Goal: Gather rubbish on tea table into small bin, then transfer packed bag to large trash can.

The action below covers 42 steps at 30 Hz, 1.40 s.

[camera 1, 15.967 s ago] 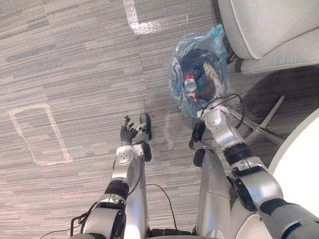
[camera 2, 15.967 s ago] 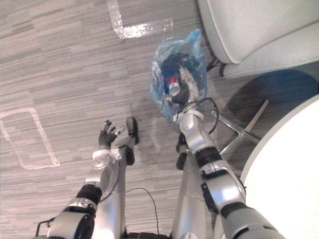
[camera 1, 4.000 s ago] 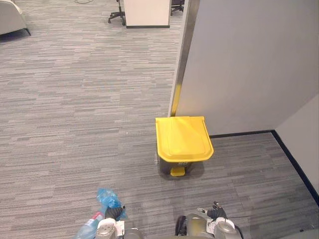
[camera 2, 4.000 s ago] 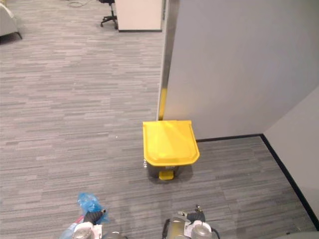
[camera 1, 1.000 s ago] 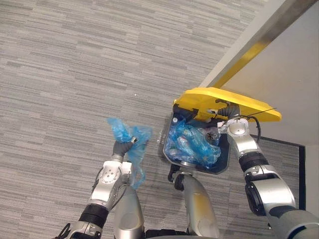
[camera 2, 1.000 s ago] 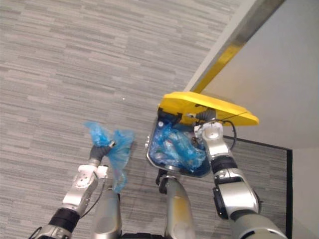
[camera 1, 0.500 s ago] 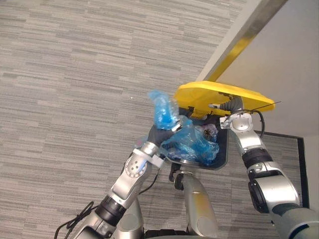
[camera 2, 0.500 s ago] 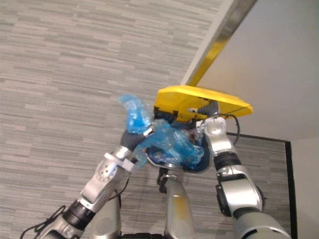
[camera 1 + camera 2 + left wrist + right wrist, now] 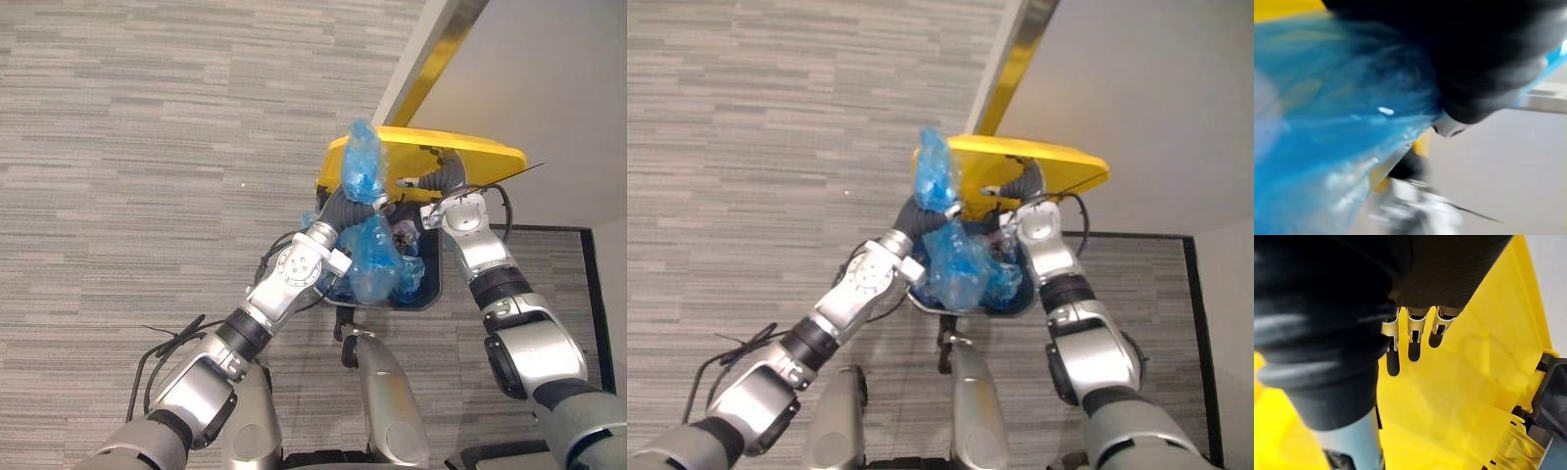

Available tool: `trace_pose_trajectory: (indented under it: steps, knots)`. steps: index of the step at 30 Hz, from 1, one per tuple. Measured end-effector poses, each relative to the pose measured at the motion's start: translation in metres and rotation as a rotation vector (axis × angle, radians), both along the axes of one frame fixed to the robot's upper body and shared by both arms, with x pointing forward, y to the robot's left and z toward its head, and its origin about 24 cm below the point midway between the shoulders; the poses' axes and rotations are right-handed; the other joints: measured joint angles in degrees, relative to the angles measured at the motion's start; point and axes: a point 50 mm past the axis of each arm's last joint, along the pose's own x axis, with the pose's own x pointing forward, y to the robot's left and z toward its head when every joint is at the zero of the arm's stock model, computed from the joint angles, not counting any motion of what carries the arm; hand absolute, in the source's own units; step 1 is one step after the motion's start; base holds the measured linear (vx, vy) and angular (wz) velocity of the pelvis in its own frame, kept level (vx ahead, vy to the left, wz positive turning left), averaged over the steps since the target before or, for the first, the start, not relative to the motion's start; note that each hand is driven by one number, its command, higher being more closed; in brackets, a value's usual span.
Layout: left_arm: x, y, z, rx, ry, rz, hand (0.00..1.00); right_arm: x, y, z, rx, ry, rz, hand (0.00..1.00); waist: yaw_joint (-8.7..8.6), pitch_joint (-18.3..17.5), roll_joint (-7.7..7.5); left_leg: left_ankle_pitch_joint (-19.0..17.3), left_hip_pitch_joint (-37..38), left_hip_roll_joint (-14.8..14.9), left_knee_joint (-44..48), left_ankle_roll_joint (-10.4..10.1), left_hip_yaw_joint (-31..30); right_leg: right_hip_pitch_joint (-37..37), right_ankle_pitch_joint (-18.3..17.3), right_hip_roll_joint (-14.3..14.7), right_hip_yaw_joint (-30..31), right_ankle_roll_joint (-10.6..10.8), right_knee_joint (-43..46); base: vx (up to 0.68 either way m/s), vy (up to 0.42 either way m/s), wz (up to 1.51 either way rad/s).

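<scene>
Swinging further across than half a second ago, the left robot hand (image 9: 341,209) is now holding the bag (image 9: 372,257) right over the open trash can (image 9: 432,286), where a moment back it was only reaching the near rim. That left robot hand is gripping the blue bag by its neck, fingers closed round the plastic, and the gathered top is sticking up above the grip while the full body is hanging below it, dipping toward the mouth of the can. In the left wrist view the blue plastic is pressing close against the dark cover.

Just beneath the bag, more blue plastic (image 9: 409,278) is lying inside the dark can. On the far side the right robot hand (image 9: 446,180) is reaching under the yellow lid (image 9: 473,157) and propping it up; its fingers (image 9: 1414,350) are lying straight and flat against the lid's underside, not curled round anything.

Behind the can, a pale wall (image 9: 554,78) is rising, with a metal post (image 9: 432,67) carrying a yellow strip at its corner. Grey striped carpet (image 9: 147,147) is stretching away beyond.
</scene>
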Motion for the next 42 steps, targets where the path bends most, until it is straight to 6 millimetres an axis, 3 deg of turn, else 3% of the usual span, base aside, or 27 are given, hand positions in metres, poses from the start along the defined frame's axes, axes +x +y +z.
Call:
trace_pose_trajectory:
  steps: [9, 10, 14, 21, 28, 31, 36, 40, 42]
  knots:
    - [0.028, 0.013, -0.018, 0.235, 0.08, 0.115, 1.0, 0.004, 0.023, 0.01, 0.018, -0.029, 0.064, 0.0, -0.07, 2.75, -0.27, -1.09, -7.17, 1.84, 3.24, -0.32, 0.32, -5.92, 1.15, 1.58, 0.05, -0.46, -0.32, 0.02, -0.004, -0.07]
    - [0.029, 0.013, -0.018, 0.254, 0.073, 0.118, 0.0, 0.003, 0.032, 0.014, 0.022, -0.047, 0.093, 0.0, -0.04, 2.76, -0.28, -1.31, -8.01, 2.35, 4.02, -0.61, 0.48, -6.67, 1.14, 1.96, 0.05, -0.47, -0.11, 0.04, -0.017, -0.1]
    - [0.031, 0.004, -0.007, 0.297, 0.021, 0.109, 0.0, -0.002, 0.053, 0.031, 0.043, -0.128, 0.163, 0.0, 0.01, 2.77, -0.26, -2.0, -11.02, 3.36, 6.46, -0.66, 0.92, -9.42, 1.01, 2.17, 0.08, -0.67, 1.24, 0.02, -0.011, -0.1]
    - [0.03, -0.003, -0.012, 0.328, 0.021, 0.144, 0.0, -0.008, 0.074, 0.039, 0.056, -0.174, 0.227, 0.0, 0.09, 2.76, -0.27, -3.04, -11.27, 4.25, 7.38, -0.65, 1.3, -9.98, 0.83, 2.46, 0.23, -0.93, 2.25, -0.01, -0.015, -0.02]
    - [0.032, 0.002, -0.011, 0.291, 0.035, 0.173, 0.0, -0.011, 0.086, 0.043, 0.074, -0.195, 0.262, 0.0, 0.12, 2.64, -0.24, -2.95, -10.71, 4.74, 7.35, -0.82, 1.74, -9.88, 0.83, 2.91, 0.41, -0.94, 2.47, -0.01, -0.027, -0.04]
    - [0.031, 0.007, -0.02, 0.273, 0.069, 0.187, 0.0, -0.011, 0.09, 0.041, 0.059, -0.186, 0.279, 0.0, 0.47, 2.56, -0.24, -2.86, -8.46, 4.71, 6.4, -0.91, 2.73, -8.54, 0.82, 3.0, 1.1, -0.95, 2.42, -0.01, -0.019, -0.08]
    - [0.028, 0.015, -0.032, 0.247, 0.115, 0.213, 0.0, -0.011, 0.091, 0.033, 0.046, -0.166, 0.276, 0.0, 0.74, 1.2, -0.19, -2.52, -6.97, 4.54, 5.49, -1.04, 2.93, -7.42, 0.81, 3.0, 1.36, -0.97, 2.14, -0.01, -0.009, 0.0]
    - [0.026, 0.021, -0.041, 0.257, 0.139, 0.225, 0.0, -0.012, 0.086, 0.006, 0.055, -0.089, 0.259, 0.0, 1.32, -1.51, -0.18, -1.57, -6.55, 3.99, 3.74, -1.16, 2.82, -7.27, 0.73, 2.6, 1.22, -1.08, 1.73, 0.0, -0.034, 0.07]
    - [0.026, 0.034, -0.046, 0.273, 0.143, 0.249, 0.0, -0.014, 0.081, -0.013, 0.05, -0.034, 0.244, 0.0, 1.5, -1.79, -0.16, -1.33, -5.32, 3.78, 3.42, -1.37, 2.37, -5.84, 0.56, 2.59, 0.75, -1.34, 1.71, 0.0, -0.015, 0.08]
